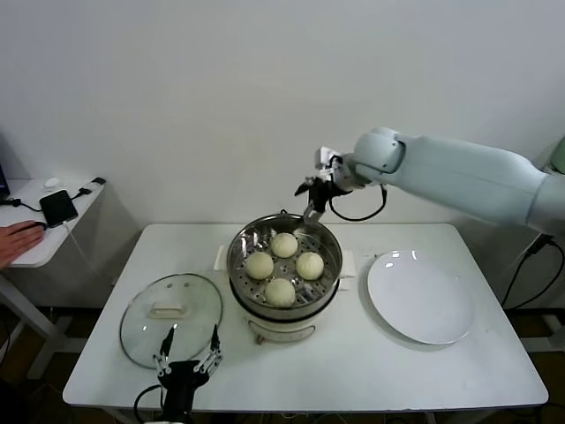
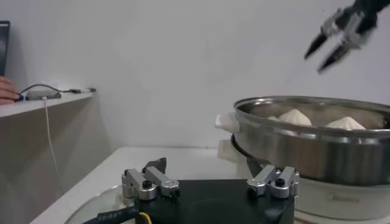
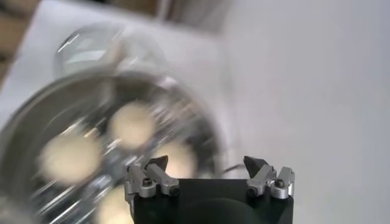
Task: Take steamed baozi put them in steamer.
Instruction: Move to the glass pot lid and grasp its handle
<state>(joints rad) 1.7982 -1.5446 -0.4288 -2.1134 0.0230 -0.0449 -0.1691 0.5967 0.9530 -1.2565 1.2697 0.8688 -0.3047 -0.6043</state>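
Several pale cream baozi (image 1: 283, 245) lie on the perforated tray inside the round steel steamer (image 1: 328, 278) at the table's middle. They also show in the right wrist view (image 3: 131, 123) and over the pot's rim in the left wrist view (image 2: 295, 116). My right gripper (image 1: 312, 198) hangs open and empty above the steamer's far rim; it also shows in the left wrist view (image 2: 334, 40). My left gripper (image 1: 187, 348) is open and empty, low at the table's front edge beside the glass lid.
A round glass lid (image 1: 171, 316) with a white handle lies left of the steamer. A flat white plate (image 1: 418, 296) lies bare to its right. A side table (image 1: 48, 231) at the far left holds a phone, and a person's hand (image 1: 18, 240) rests there.
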